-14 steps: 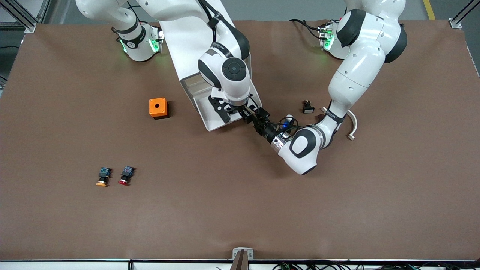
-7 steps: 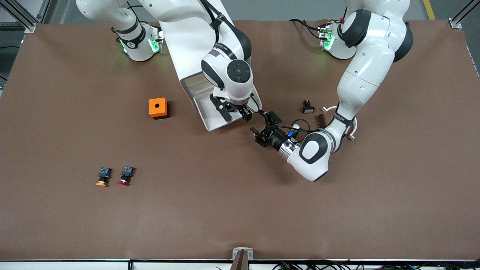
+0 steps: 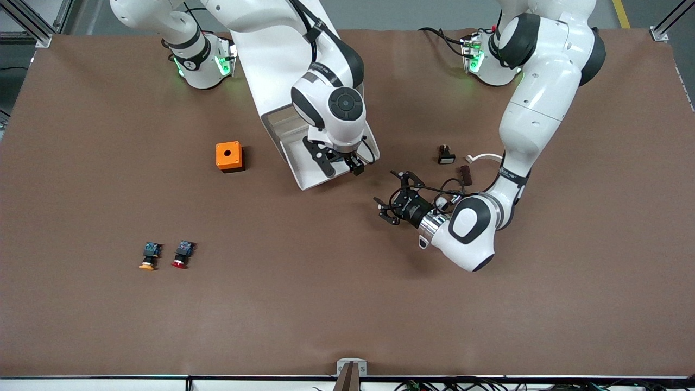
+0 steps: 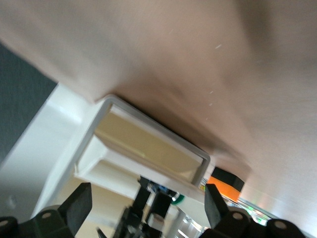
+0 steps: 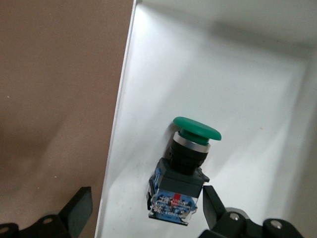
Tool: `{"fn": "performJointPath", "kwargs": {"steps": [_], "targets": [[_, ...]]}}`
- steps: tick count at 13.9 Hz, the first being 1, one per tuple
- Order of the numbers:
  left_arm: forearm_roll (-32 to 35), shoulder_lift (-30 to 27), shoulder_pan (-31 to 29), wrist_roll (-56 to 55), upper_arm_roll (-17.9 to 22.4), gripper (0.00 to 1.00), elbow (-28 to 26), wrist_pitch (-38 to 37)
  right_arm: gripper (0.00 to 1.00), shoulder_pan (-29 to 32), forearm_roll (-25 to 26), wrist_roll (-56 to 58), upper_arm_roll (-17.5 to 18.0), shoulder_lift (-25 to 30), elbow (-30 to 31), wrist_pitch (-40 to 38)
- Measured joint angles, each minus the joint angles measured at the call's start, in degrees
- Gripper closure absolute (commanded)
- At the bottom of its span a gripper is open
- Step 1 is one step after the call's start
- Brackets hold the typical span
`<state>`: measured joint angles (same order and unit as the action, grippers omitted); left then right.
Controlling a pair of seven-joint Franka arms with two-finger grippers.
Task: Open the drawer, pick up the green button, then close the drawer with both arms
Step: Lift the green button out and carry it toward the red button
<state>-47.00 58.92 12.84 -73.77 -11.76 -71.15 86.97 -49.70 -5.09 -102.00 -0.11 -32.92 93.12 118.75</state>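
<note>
Since a second earlier, the left gripper (image 3: 392, 202) had backed away from the open drawer (image 3: 304, 172) over bare table, jaws now spread and empty. Green-capped button (image 5: 185, 168) lay on its side on the drawer's white floor. Right gripper (image 3: 347, 165) hovered directly over it, jaws spread, one fingertip (image 5: 214, 206) just beside the bluish block.

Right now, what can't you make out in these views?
- Front view: the green button in the open drawer is hidden under the right hand.
- Left wrist view: motion blur smears the drawer.
- Front view: small parts beside the left arm, near the left hand, too small to identify.
</note>
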Motion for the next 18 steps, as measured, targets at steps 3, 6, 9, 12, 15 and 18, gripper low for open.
{"fn": "performJointPath", "kwargs": {"steps": [3,6,9,12,15,18], "targets": [[4.9,-1.1,0.4,3.0,0.0,0.00,3.2,2.6,0.16,0.0,0.2,0.0,-0.2,0.0,0.0,-1.4],[9.5,-3.5,0.9,6.7,0.0,0.00,4.6,6.7,0.28,0.0,0.3,0.0,-0.1,0.0,0.0,-2.4],[15.2,-6.3,2.3,9.0,0.0,0.00,4.7,11.8,0.45,-0.2,0.3,0.0,0.0,0.0,-0.1,-2.8],[23.2,-8.1,4.8,9.4,-0.1,0.00,4.7,17.4,1.00,-0.7,0.4,0.0,0.0,-0.1,-0.1,-2.7],[30.7,-8.7,7.1,9.4,-0.1,0.00,4.7,22.8,1.00,-0.8,0.5,0.8,-0.1,-0.1,-0.4,-2.7],[35.0,-9.4,7.8,9.4,-0.1,0.00,4.7,27.9,1.00,-0.1,0.6,5.3,-0.7,0.1,-2.0,-4.5]]}}
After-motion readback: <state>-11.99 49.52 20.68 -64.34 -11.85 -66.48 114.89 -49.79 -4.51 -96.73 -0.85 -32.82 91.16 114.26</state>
